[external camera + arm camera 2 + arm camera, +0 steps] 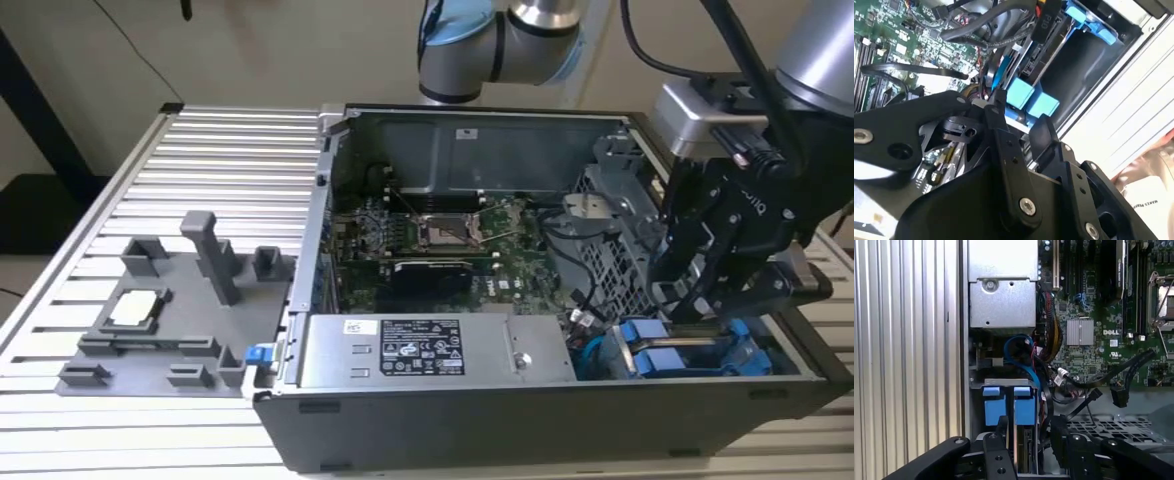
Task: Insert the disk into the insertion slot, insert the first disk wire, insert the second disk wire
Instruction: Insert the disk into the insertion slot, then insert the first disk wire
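Alu table (227,150), PC (534,405): jaws astride disk (1024,407)

place: robotics lab bench | evidence: robot arm (501,40) over slatted aluminium table (227,150); opened computer case (534,420) with bare motherboard (514,225); grey fixture plate (174,335) beside it

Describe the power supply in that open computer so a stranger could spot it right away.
Start at the open computer case on the slatted table. Along its near wall, to the exterior view's left of the blue drive tabs, lies the power supply. It is the plain silver box with stickers on top; the motherboard behind it is green.
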You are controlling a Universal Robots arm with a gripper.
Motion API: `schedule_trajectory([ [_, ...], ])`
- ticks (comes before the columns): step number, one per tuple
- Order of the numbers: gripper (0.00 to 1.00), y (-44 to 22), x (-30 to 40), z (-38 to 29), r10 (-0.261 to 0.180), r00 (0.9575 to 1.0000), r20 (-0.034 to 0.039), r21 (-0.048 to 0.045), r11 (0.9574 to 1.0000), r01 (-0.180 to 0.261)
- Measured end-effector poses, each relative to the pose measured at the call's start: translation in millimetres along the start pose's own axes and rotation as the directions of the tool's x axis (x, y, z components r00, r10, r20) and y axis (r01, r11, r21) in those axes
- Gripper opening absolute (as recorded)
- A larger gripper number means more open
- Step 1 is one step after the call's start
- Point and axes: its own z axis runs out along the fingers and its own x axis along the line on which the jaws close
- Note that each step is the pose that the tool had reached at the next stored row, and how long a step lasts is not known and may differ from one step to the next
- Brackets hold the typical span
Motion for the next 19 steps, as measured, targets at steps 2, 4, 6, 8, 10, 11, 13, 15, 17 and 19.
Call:
schedule_trajectory([
  [2, 0.47, 0.1, 0.0, -5.2, 0.000, 1.0000, -0.0008, -0.0003, 1.0000, 0.000],
  [4, 0.47, 0.2, -0.1, -8.8, 0.000, 1.0000, -0.0010, -0.0004, 1.0000, 0.000],
  [6, 0.47, 0.2, -0.1, -9.9, 0.000, 1.0000, 0.0004, -0.0003, 1.0000, 0.000],
  [8, 0.47, 0.1, -0.2, -10.0, -0.001, 0.9999, 0.0143, 0.0015, 1.0000, 0.001],
  [10, 0.47, 0.2, -0.1, -9.9, -0.002, 0.9988, 0.0499, 0.0101, 0.9999, 0.001],
  [11, 0.47, 0.1, -0.2, -10.0, -0.003, 0.9976, 0.0689, 0.0168, 0.9999, 0.002],
  [13, 0.47, 0.2, -0.1, -10.0, -0.007, 0.9954, 0.0954, 0.0371, 0.9993, 0.003],
  [15, 0.47, 0.2, -0.2, -10.1, -0.013, 0.9944, 0.1053, 0.0689, 0.9976, 0.005],
  [17, 0.47, 0.2, -0.1, -9.9, -0.019, 0.9937, 0.1108, 0.1041, 0.9945, 0.008],
  [19, 0.47, 0.2, -0.1, -10.0, -0.026, 0.9930, 0.1156, 0.1395, 0.9902, 0.010],
])
